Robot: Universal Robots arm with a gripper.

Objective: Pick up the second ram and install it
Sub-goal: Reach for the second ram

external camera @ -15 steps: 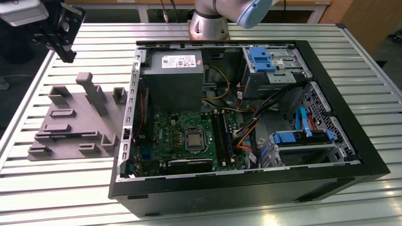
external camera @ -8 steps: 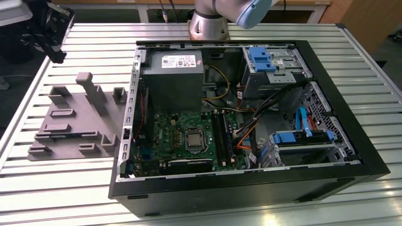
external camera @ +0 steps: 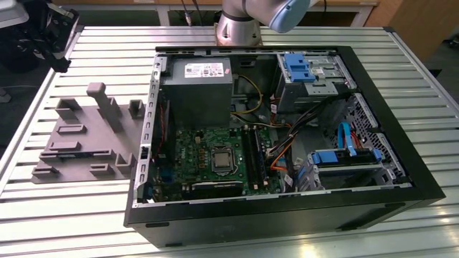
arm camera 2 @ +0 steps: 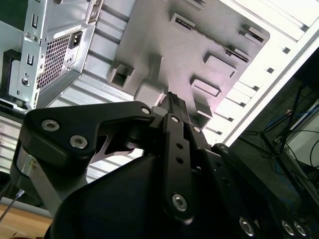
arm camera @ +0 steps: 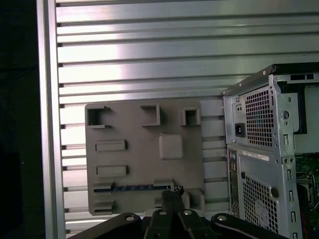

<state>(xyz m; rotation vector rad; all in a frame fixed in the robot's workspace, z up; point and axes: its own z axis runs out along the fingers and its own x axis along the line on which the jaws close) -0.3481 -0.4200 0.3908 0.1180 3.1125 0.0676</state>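
While the black two-finger gripper (arm camera: 168,199) hangs well above the flat gray plastic fixture with upright blocks (arm camera: 144,134), its fingers look pressed together and hold nothing. The second ram, a long thin dark blue-green circuit board strip (arm camera: 134,187), sits in a slot of that fixture, near the edge closest to the gripper. From above it shows as a thin line, so it probably stands on its edge. The fixture rests on the ribbed aluminium table (arm camera: 149,59), just beside the open black computer case (external camera: 287,215).

The first risk is a descent with the fingers together, since they would land on the strip's top edge instead of passing either side of it. A grip taken off-centre could tilt the strip and wedge it in its slot. The raised gray blocks near the strip's ends leave little room, so a sideways error might knock the fixture. Inside the case, loose orange and black cables (external camera: 283,156) lie near the dark memory slots (external camera: 252,156) on the green motherboard (external camera: 193,145). They could snag a carried strip, and a skewed approach could leave it half-seated.
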